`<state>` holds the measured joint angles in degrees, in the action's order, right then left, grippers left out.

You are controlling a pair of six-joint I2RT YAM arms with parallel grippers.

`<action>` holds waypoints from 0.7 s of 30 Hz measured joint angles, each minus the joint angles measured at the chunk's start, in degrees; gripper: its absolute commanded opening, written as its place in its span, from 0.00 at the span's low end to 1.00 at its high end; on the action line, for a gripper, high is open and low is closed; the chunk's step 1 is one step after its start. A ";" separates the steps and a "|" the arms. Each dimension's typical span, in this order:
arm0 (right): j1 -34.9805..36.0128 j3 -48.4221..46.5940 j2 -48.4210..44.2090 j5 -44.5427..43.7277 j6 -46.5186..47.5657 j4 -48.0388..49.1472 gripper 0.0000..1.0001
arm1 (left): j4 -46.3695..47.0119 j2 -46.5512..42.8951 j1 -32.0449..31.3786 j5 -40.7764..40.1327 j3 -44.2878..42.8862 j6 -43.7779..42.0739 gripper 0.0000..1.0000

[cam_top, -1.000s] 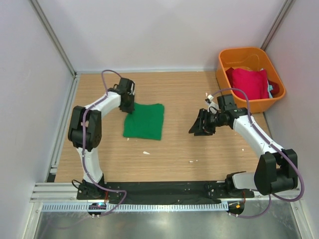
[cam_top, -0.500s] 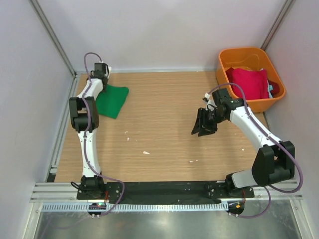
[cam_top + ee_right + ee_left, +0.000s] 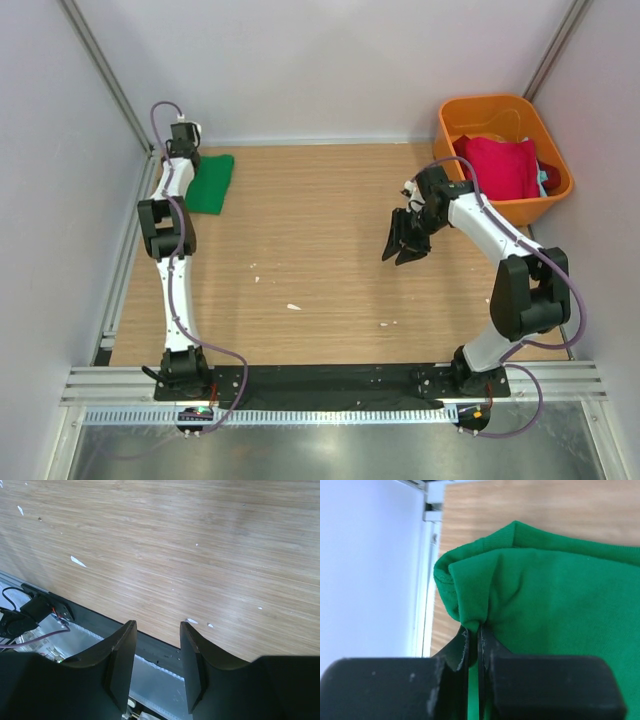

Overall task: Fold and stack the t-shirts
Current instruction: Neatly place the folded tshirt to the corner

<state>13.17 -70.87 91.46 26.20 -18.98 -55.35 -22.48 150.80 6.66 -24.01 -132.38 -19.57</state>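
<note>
The folded green t-shirt [image 3: 211, 183] lies at the table's far left corner, beside the left frame rail. My left gripper [image 3: 183, 156] is shut on a bunched edge of it; the left wrist view shows the green t-shirt [image 3: 555, 600] pinched between the closed jaws of the left gripper [image 3: 474, 629]. The red t-shirt [image 3: 497, 166] lies in the orange bin [image 3: 478, 110] at the far right, with a bit of the teal t-shirt [image 3: 543, 179] at its right side. My right gripper [image 3: 404, 240] is open and empty, raised over bare table left of the bin; the right wrist view shows the right gripper [image 3: 157, 625] with nothing between its jaws.
The wooden table [image 3: 320, 260] carries a few small white scraps [image 3: 293, 306]. Metal frame posts and white walls close in the left, back and right sides. The black front rail [image 3: 150, 650] runs along the near edge.
My left gripper has dragged the green t-shirt from the table's left middle to the far left corner. My right gripper has shifted slightly back and turned, still open.
</note>
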 measured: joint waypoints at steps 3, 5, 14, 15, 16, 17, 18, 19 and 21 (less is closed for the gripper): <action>0.00 -0.81 1.57 -0.11 -0.15 0.20 0.46 | 1.46 2.29 0.83 -0.52 -3.17 1.22 0.00; 0.00 -0.96 2.34 -0.15 -0.24 0.44 0.46 | 3.10 3.10 1.16 -0.79 -3.61 1.44 0.00; 0.00 -1.81 4.66 -0.17 -0.44 0.52 0.46 | 7.89 5.84 1.66 -2.16 -6.29 2.40 0.00; 0.00 -2.01 4.98 -0.20 -0.46 0.61 0.46 | 8.35 5.92 1.68 -2.14 -6.32 2.43 0.00; 0.00 -2.14 5.27 -0.17 -0.44 0.70 0.46 | 8.81 6.05 1.73 -2.14 -6.38 2.49 0.00; 0.00 -2.23 5.49 -0.17 -0.46 0.79 0.46 | 9.07 6.16 1.73 -2.12 -6.47 2.60 0.00; 0.00 -2.29 5.79 -0.17 -0.46 0.87 0.46 | 9.18 6.25 1.75 -2.14 -6.60 2.64 0.00; 0.00 -2.43 6.12 -0.15 -0.48 0.87 0.46 | 9.46 6.45 1.77 -2.14 -6.80 2.69 0.00; 0.00 -2.60 6.67 -0.15 -0.48 0.96 0.46 | 9.81 6.71 1.84 -2.21 -7.19 2.71 0.00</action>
<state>13.17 -73.47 98.13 26.04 -19.46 -54.39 -12.67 157.51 8.49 -26.22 -139.57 -16.86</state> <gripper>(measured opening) 0.461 0.028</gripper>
